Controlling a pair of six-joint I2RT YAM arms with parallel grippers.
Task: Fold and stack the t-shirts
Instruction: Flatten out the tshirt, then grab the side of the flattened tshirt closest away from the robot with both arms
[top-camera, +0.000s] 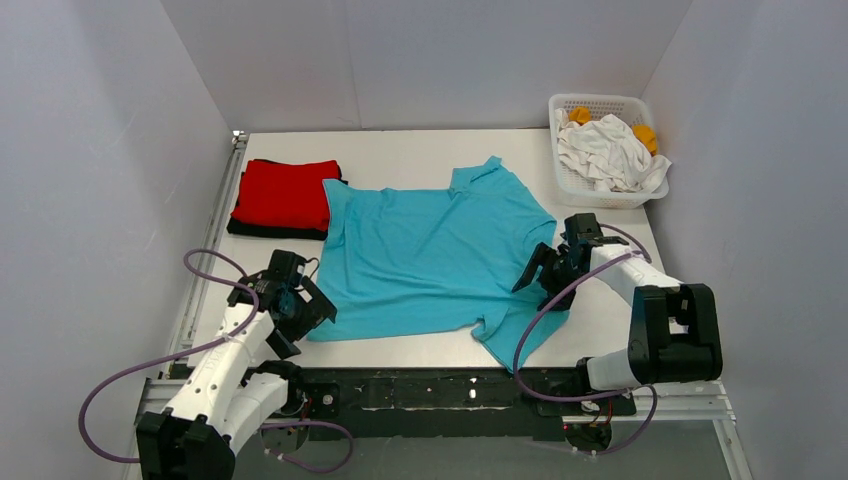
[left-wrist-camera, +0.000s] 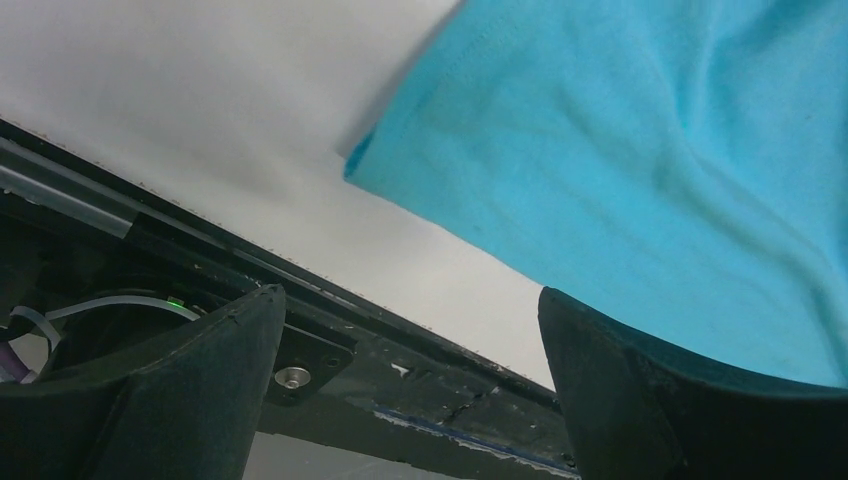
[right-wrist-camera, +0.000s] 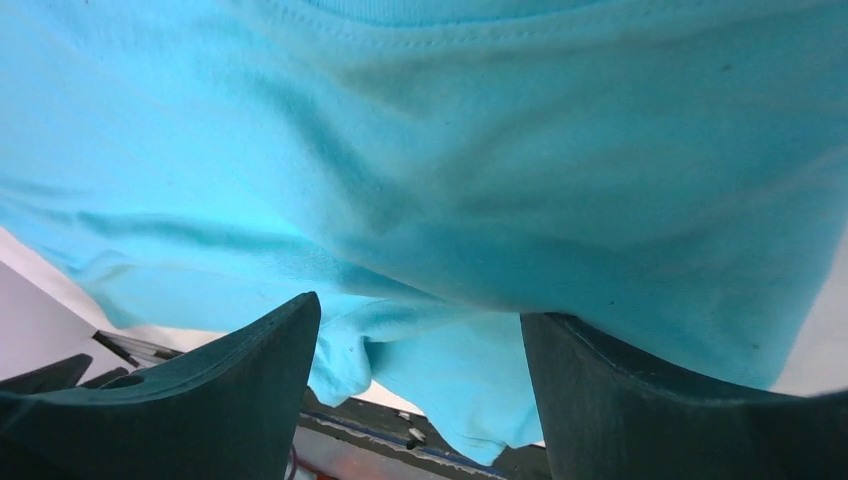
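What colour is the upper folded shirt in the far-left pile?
Red shirt; the top external view shows it best.

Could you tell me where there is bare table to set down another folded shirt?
Bare table runs along the far edge between the red shirt and the basket, beyond the turquoise shirt. A thin strip lies at its near hem. Both sides are crowded by the left gripper and right gripper.

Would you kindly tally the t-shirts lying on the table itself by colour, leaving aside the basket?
turquoise t-shirt, spread flat: 1
red t-shirt, folded: 1
black t-shirt, folded under the red: 1
Total: 3
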